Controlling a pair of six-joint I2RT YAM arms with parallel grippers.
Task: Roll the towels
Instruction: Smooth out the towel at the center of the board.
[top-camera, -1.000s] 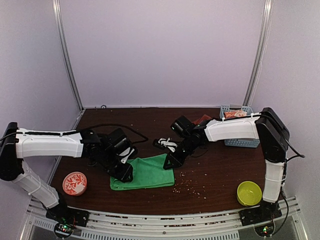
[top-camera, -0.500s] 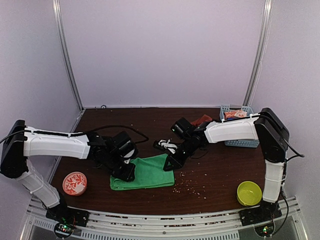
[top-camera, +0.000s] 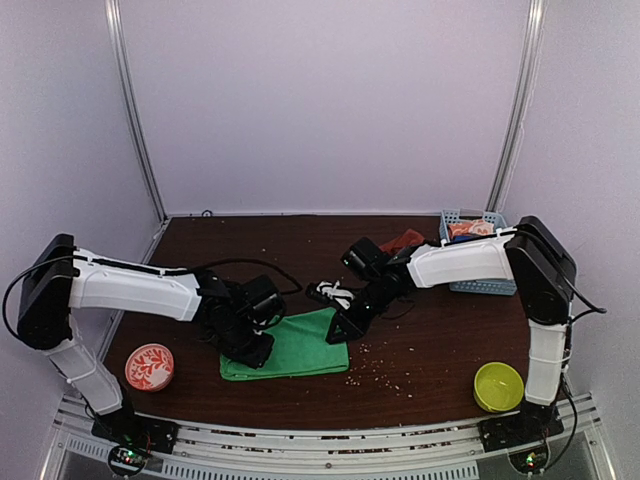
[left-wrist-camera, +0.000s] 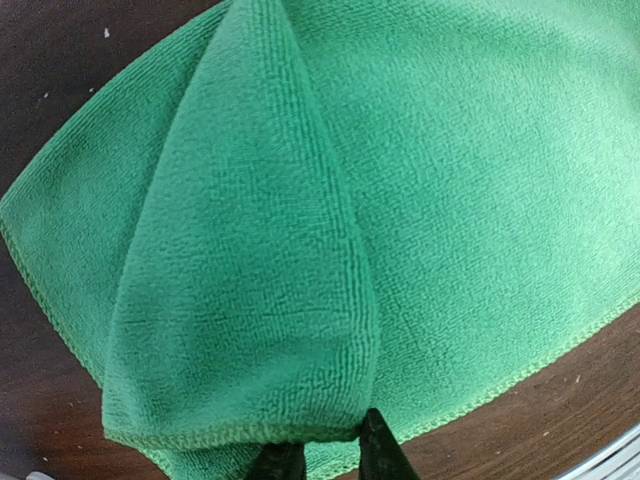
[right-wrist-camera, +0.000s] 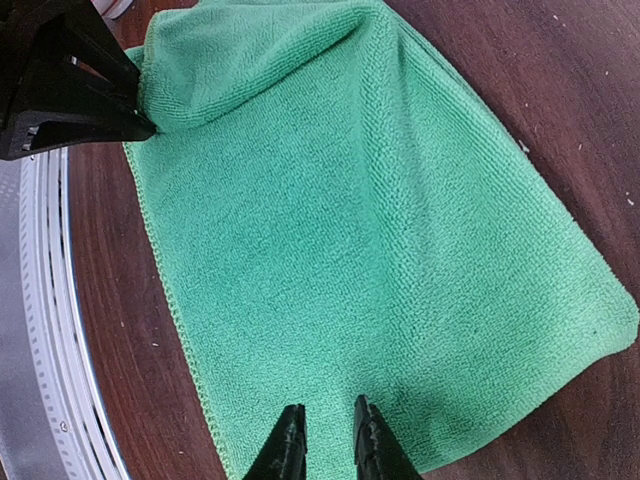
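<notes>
— Where's the cloth?

— I see the green towel (top-camera: 290, 348) lying flat on the table (top-camera: 300, 235), just toward 6 o'clock from the middle. Its 9 o'clock edge is pulled up into a soft fold that lies over onto the rest.

— Who has that fold?

— My left gripper (left-wrist-camera: 320, 455). On the left wrist camera its fingers are nipped together on the hem of the raised flap. From above, it sits on the towel's 9 o'clock edge.

— And the other side?

— My right gripper (right-wrist-camera: 322, 440) is down on the towel's 1 o'clock corner. Its fingers stand only narrowly apart with green showing between them. I cannot tell whether they are clamping the cloth or just pressing on it.

— Anything different from a second ago?

— The left arm has stretched further toward 3 o'clock, and its gripper has crept slightly inward over the towel. The right gripper is in the same spot.

— What else is around?

— A rust-red towel (top-camera: 405, 238) peeks out at 1 o'clock, mostly hidden behind my right arm. Just beside it is a blue basket (top-camera: 470, 270). There are crumbs (top-camera: 375, 365) off the towel's 3 o'clock edge, a yellow-green bowl (top-camera: 498, 386) at 4 o'clock and a red patterned dish (top-camera: 149, 367) at 8 o'clock.
</notes>
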